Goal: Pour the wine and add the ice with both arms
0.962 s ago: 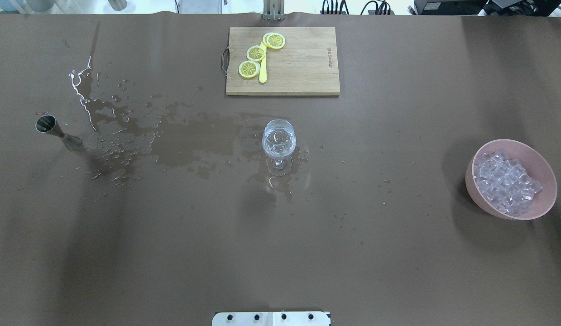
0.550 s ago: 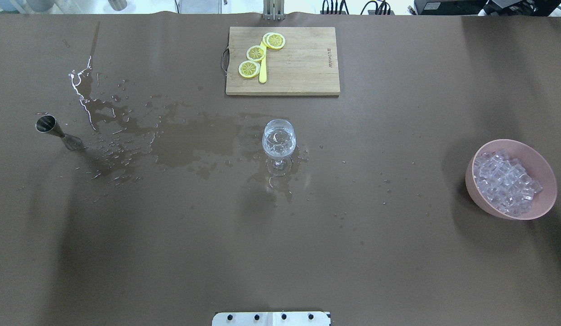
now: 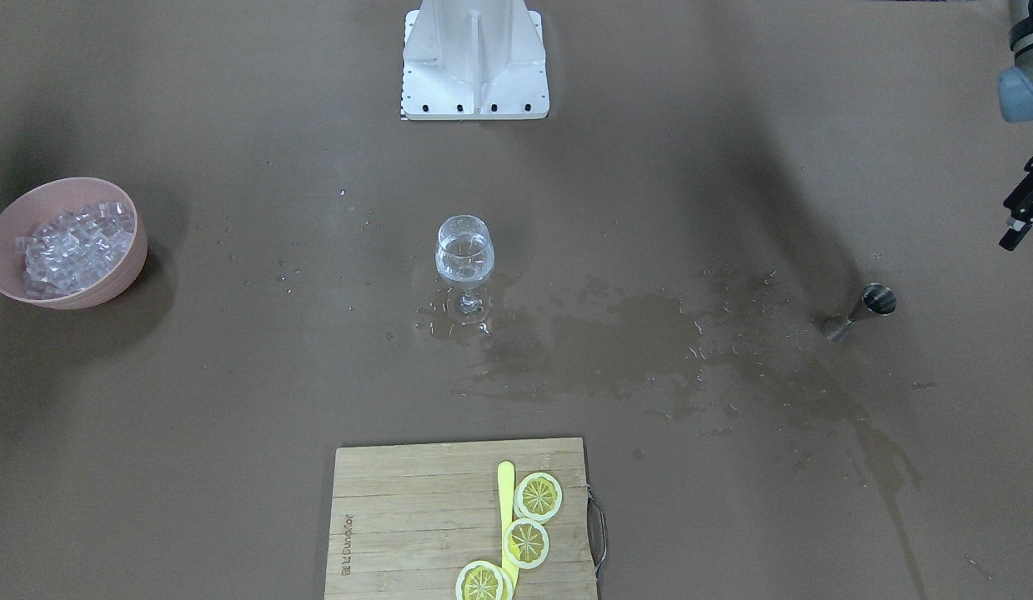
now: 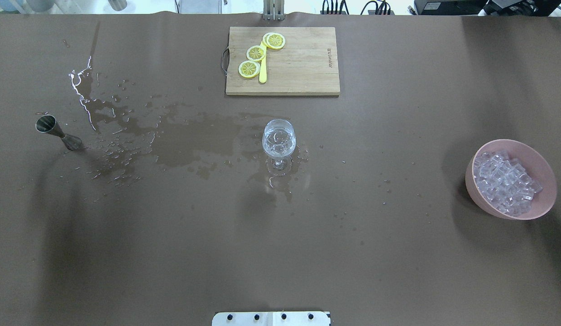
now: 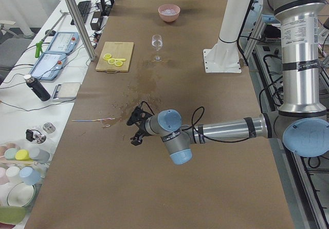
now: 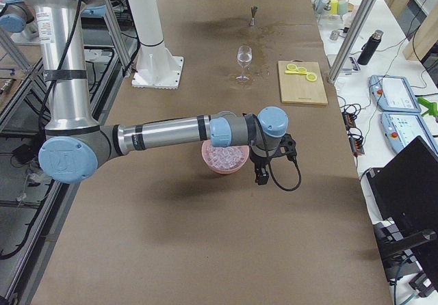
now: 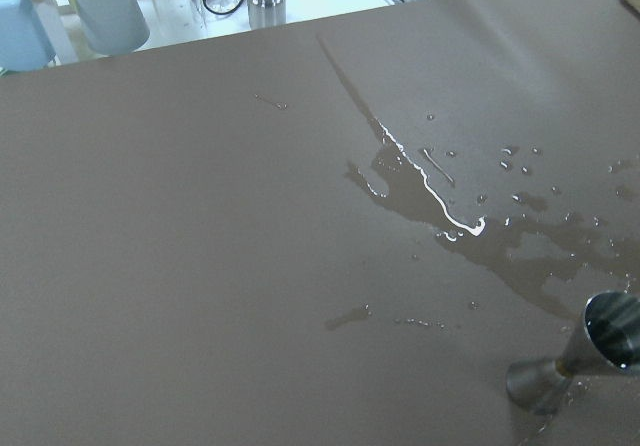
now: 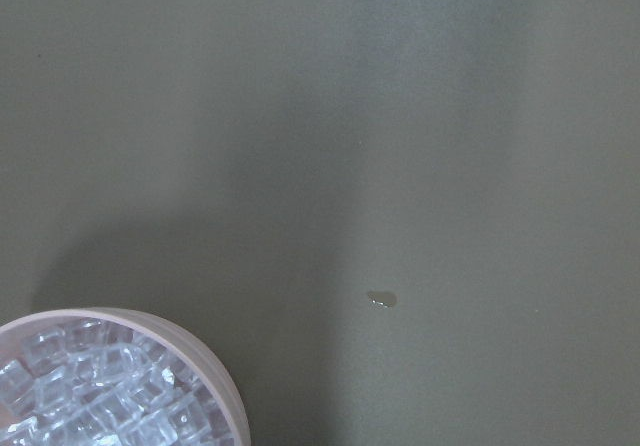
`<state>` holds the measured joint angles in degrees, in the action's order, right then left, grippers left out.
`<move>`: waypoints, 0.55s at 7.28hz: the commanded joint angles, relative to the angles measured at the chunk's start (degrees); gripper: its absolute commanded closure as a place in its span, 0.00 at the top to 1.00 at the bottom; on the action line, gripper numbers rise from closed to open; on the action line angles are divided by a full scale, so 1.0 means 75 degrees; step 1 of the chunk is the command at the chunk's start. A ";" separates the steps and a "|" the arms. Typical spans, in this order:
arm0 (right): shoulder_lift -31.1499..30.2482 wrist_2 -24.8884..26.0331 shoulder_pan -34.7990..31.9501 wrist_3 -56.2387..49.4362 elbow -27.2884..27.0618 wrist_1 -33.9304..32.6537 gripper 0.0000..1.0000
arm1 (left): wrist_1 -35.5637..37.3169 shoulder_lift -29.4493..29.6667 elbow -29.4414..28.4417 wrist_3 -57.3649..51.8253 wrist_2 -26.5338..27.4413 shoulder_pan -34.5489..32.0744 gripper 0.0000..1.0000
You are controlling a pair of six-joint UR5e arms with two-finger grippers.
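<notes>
The ice (image 4: 504, 183), at three o'clock from the glass (image 4: 279, 140), looks slippery, so pinch a cube's flat sides; the left gripper (image 5: 136, 139) and the right gripper (image 6: 261, 176) are both spread.

From where I stand, the left arm (image 5: 226, 130) has its upper tube upright, bends at a low elbow and runs its forearm level out over the desk (image 5: 154, 188). The blue-capped wrist (image 5: 169, 136) turns downward and the black left hand (image 5: 136, 131) hangs off it, angled down and held above the surface. Its fingers are parted wide. The right arm (image 6: 164, 133) takes a like pose, with an upright tube, a low elbow and a level forearm. The right hand (image 6: 268, 161) points down below its wrist, and its grip is just as wide open.
</notes>
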<state>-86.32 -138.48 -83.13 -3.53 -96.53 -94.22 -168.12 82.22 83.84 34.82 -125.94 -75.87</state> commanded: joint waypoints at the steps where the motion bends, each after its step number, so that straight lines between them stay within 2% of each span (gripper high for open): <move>1: 0.0001 -0.0016 0.0092 -0.0010 -0.0008 0.0000 1.00 | -0.0504 -0.0052 -0.0034 0.0221 0.0743 0.0480 0.98; 2: -0.0011 -0.0028 0.0103 -0.0021 -0.0020 0.0000 1.00 | -0.0552 -0.0053 -0.0023 0.0290 0.1596 0.1051 0.98; 4: 0.0001 -0.0016 0.0150 -0.0022 -0.0020 0.0000 1.00 | -0.0680 -0.0065 -0.0022 0.0430 0.1780 0.1535 0.98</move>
<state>-86.36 -138.62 -82.14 -3.72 -96.63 -94.22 -172.41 81.82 83.66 37.25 -113.95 -66.88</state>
